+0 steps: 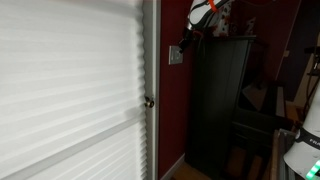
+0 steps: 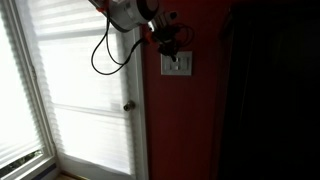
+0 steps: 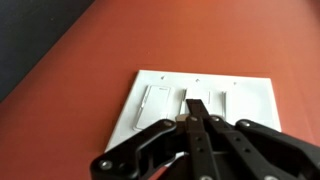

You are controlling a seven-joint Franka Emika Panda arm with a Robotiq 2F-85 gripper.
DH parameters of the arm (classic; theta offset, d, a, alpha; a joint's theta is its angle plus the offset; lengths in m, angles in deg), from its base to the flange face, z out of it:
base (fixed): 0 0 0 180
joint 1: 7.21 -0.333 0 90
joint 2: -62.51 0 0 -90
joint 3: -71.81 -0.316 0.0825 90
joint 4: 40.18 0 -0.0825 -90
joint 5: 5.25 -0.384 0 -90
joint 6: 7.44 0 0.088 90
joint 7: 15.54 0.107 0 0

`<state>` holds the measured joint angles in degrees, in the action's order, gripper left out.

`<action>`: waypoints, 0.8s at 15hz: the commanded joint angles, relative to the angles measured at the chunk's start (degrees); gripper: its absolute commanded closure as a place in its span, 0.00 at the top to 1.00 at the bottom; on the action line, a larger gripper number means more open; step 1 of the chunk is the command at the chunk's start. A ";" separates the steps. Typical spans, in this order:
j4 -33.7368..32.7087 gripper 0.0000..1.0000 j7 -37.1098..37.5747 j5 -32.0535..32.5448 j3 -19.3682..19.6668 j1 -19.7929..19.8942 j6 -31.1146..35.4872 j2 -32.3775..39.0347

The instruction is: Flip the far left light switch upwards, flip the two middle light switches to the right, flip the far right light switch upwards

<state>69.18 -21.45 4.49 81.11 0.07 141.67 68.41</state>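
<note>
In an exterior view the arm [image 1: 205, 14] comes in from above and holds the tool [image 1: 184, 43] right at the switch plate [image 1: 176, 55]. The plate sits on a dark red wall [image 1: 170, 120] between the white door frame and a tall dark cabinet [image 1: 220, 100], and the door knob [image 1: 149, 101] is lower, well apart. In an exterior view the tool [image 2: 170, 47] hangs at the plate's [image 2: 177, 64] top edge. The toggles are too small to tell apart; blinds [image 2: 80, 70] cover the door glass and the room is dim. In the wrist view the tool [image 3: 192, 120] is clenched on nothing, its tip aimed at the plate's middle, probably so the closed fingers serve as one poker. The far left switch [image 3: 155, 101] shows just beside the tip, the middle switches lie partly behind it, and the far right switch [image 3: 224, 100] is faint. The wall is smooth here.
</note>
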 commanded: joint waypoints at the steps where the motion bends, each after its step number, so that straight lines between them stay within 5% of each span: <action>1: -0.66 0.00 2.38 1.21 -0.10 0.09 3.83 1.72; 12: -0.98 0.00 6.06 4.16 0.97 -0.31 8.56 3.42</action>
<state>69.23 -18.92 4.94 81.13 0.03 147.23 70.46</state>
